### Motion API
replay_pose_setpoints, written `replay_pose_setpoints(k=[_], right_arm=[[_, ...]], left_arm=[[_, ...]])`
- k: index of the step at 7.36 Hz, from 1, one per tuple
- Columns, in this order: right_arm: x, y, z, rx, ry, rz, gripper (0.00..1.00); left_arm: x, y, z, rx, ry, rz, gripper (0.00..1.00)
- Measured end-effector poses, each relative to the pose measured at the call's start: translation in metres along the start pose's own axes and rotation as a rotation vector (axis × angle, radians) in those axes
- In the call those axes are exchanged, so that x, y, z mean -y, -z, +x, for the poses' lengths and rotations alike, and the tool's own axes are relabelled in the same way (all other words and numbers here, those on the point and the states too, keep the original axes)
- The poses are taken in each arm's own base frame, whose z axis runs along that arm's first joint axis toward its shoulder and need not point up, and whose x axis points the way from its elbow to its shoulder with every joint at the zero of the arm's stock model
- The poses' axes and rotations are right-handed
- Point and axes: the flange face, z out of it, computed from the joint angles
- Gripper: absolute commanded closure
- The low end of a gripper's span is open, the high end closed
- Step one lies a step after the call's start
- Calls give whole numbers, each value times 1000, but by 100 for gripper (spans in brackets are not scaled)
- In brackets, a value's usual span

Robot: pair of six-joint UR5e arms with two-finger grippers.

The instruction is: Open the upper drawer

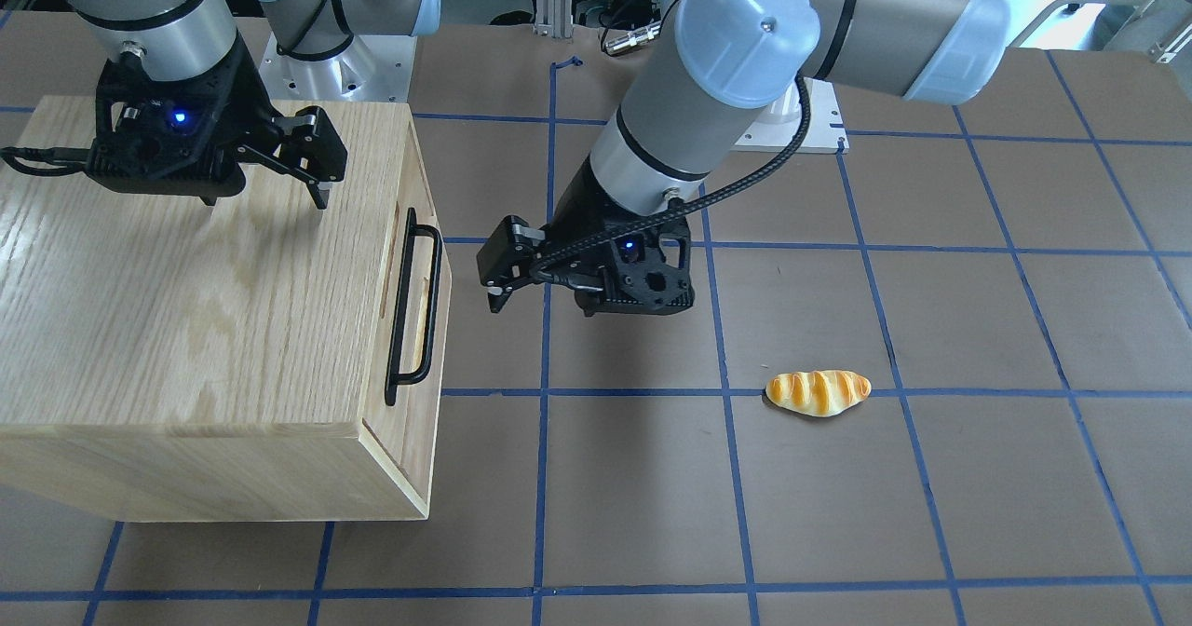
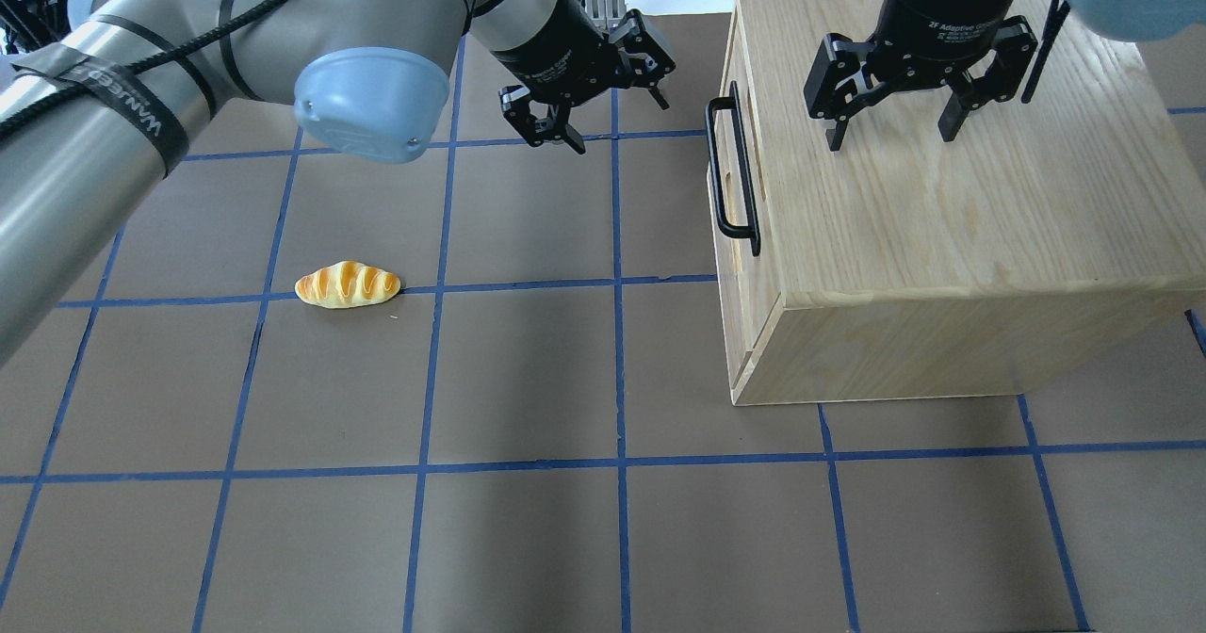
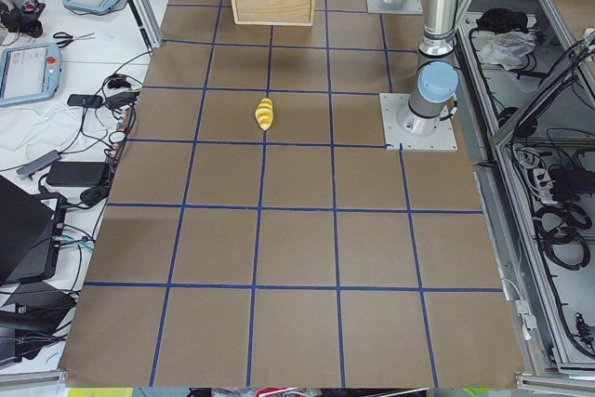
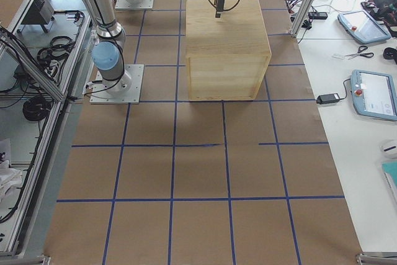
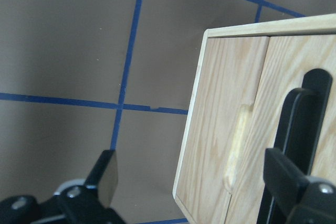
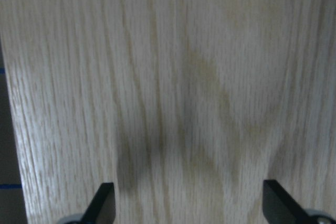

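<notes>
Evidently rigid, the upper drawer (image 5: pixel 281 66) should slide; grasp its bar handle (image 5: pixel 294 140), just ahead of the open left pincer (image 2: pixel 617 122).

Brown gridded table (image 2: pixel 528 539): oak cabinet (image 2: pixel 942 237), bread roll (image 2: pixel 347 284).

A small striped bread roll (image 2: pixel 349 284) is sat on a blue tape line of the brown gridded table (image 2: pixel 528 539), left side, well apart from the oak cabinet (image 2: pixel 989 228) at far right. A teach pendant (image 4: pixel 374 94) and scissors (image 4: pixel 358 56) can be spotted on the side bench.
</notes>
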Motion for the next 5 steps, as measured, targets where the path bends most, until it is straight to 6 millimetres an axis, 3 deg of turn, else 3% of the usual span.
replay_pose_setpoints(k=[3,5], right_arm=[[0,0,0,0,-1,0,0],[0,0,0,0,-1,0,0]], left_arm=[[-25,-26,20,-40,5,-55,0],[-28,-39,20,-39,-11,-62,0]])
